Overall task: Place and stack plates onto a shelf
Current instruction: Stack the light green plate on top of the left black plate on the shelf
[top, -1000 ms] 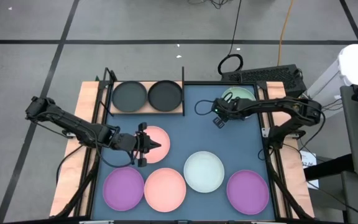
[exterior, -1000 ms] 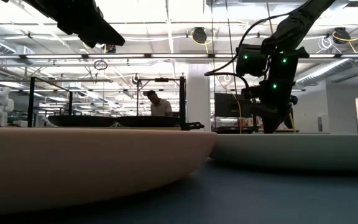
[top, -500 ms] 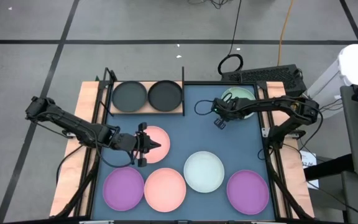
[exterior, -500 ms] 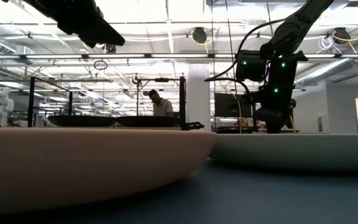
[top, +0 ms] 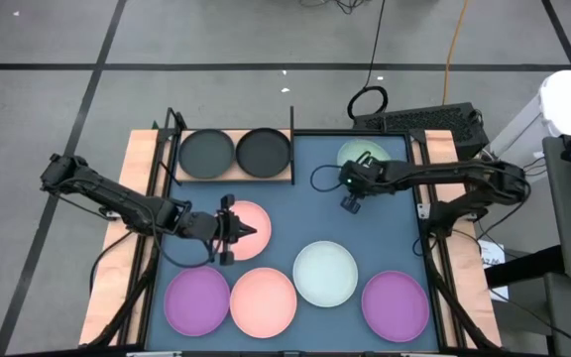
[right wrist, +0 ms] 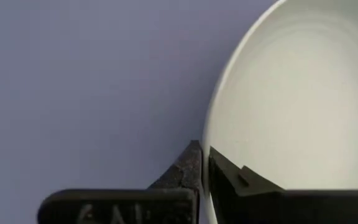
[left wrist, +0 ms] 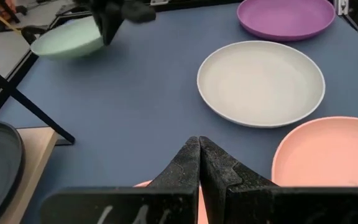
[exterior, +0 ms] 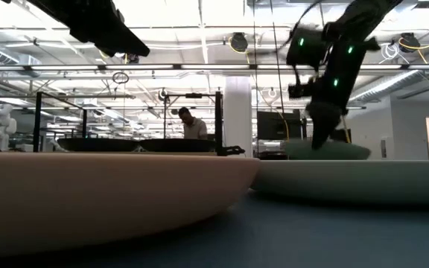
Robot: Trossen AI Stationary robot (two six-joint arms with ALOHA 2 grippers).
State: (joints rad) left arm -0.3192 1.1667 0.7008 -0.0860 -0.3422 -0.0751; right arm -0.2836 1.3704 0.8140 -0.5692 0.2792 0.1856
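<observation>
My right gripper [top: 350,175] is shut on the pale green plate [top: 357,152], which hangs above the far right of the blue-grey mat [top: 305,213]. The low view shows this plate [exterior: 334,151] raised behind the white plate's rim. My left gripper [top: 236,230] stands shut and empty over the left part of a pink plate [top: 256,220]. The shelf [top: 234,177], a wooden board at the far left, carries two black plates [top: 207,153] [top: 264,152] side by side. My right gripper pinches the green plate's rim [right wrist: 207,143] between its two fingers, one on the inner face and one on the outside. The fingers slant down at the plate's near-left edge. The plate is lifted clear of the mat.
Along the mat's near edge lie a purple plate [top: 197,300], a pink plate [top: 263,301], a blue-white plate [top: 325,273] and a second purple plate [top: 396,304]. Black frame posts [top: 173,124] stand at the shelf's corners. A keyboard [top: 434,119] lies beyond the far right corner.
My right gripper has shut on the green plate's rim, then risen and gone a little toward the table's left. The plate has come up off the mat and shifted left with it.
</observation>
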